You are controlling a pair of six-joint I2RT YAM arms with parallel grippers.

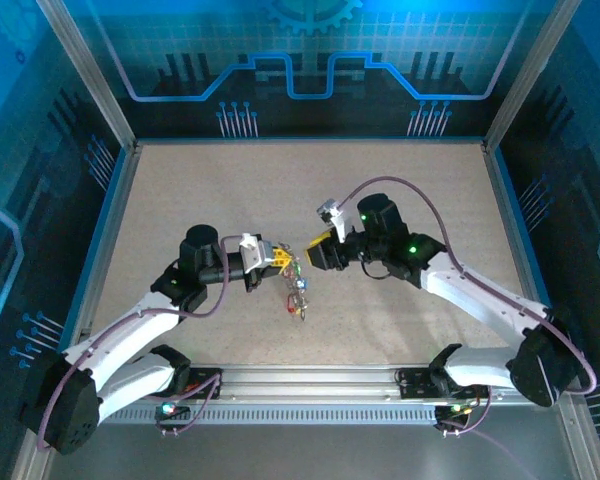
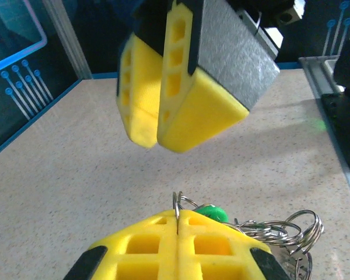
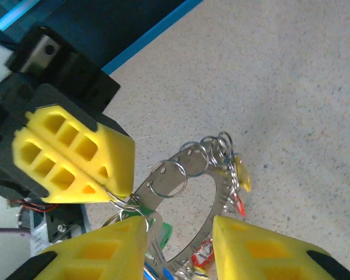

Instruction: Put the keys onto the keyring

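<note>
The keyring (image 3: 184,166) is a flat silvery band with a row of holes, hanging above the table between the two grippers. Small split rings, and keys (image 3: 240,185) with yellow, red and green tags, hang from it. My left gripper (image 2: 177,224) is shut on a thin split ring beside a green tag (image 2: 213,213). Its yellow fingers (image 3: 76,157) sit at the left of the right wrist view. My right gripper (image 3: 178,227) is open, its fingers still short of the band with nothing between them. In the top view, the left gripper (image 1: 277,258) and right gripper (image 1: 316,252) nearly meet, with the keys (image 1: 298,292) dangling below.
The speckled beige table (image 1: 230,190) lies inside blue walls with a metal frame (image 1: 120,170). The right gripper's yellow fingers (image 2: 163,116) hang close above and in front of the left gripper. The rail with the arm bases (image 1: 310,385) runs along the near edge.
</note>
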